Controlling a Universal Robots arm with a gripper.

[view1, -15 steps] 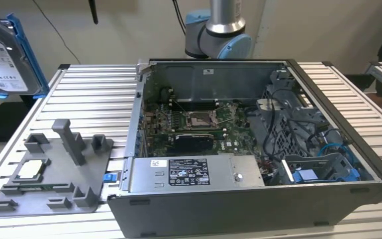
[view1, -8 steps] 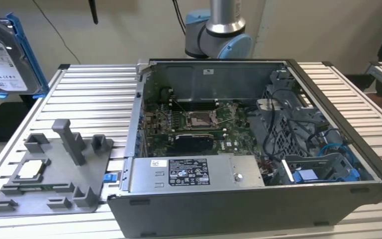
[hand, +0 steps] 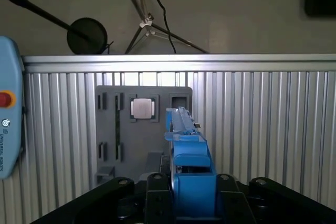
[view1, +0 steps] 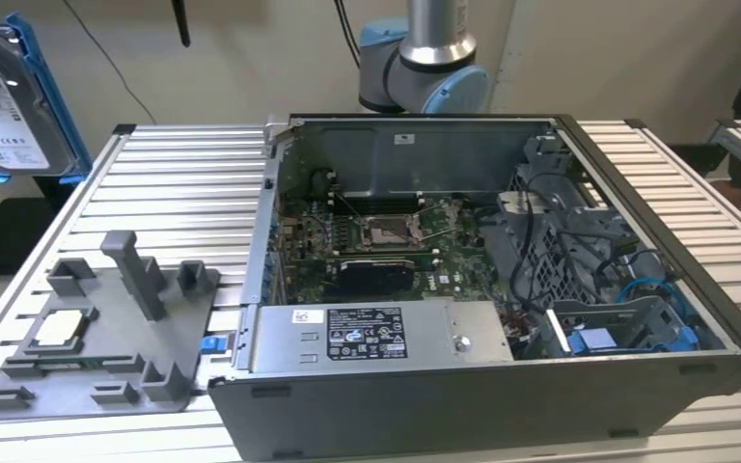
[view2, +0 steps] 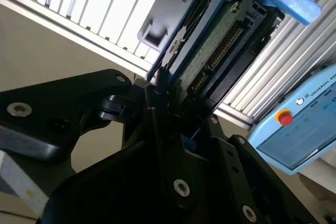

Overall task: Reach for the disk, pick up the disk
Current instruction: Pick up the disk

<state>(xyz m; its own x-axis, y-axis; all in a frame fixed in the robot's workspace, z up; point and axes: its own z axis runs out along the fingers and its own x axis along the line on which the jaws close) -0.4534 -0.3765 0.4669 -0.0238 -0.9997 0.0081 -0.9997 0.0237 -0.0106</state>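
Observation:
The disk (view1: 8, 101), a silver-grey drive with a white label and blue rails, hangs upright in the air above the table's far corner at the exterior view's left. In the second wrist view my gripper (view2: 167, 92) is shut on the disk (view2: 210, 45), whose green circuit board and connector edge face the camera between the black fingers (view2: 157, 108). In the first wrist view the disk (hand: 188, 150) shows edge-on as a blue strip rising from my gripper (hand: 185, 182), high above the grey fixture plate (hand: 110, 129).
An open computer case (view1: 474, 289) stands on the slatted metal table (view1: 151, 183). The grey fixture plate (view1: 100, 338) with a small square chip (view1: 62, 330) lies at the exterior view's left. The arm's base (view1: 423, 68) stands behind the case. A teach pendant (view2: 299, 129) sits beyond the table edge.

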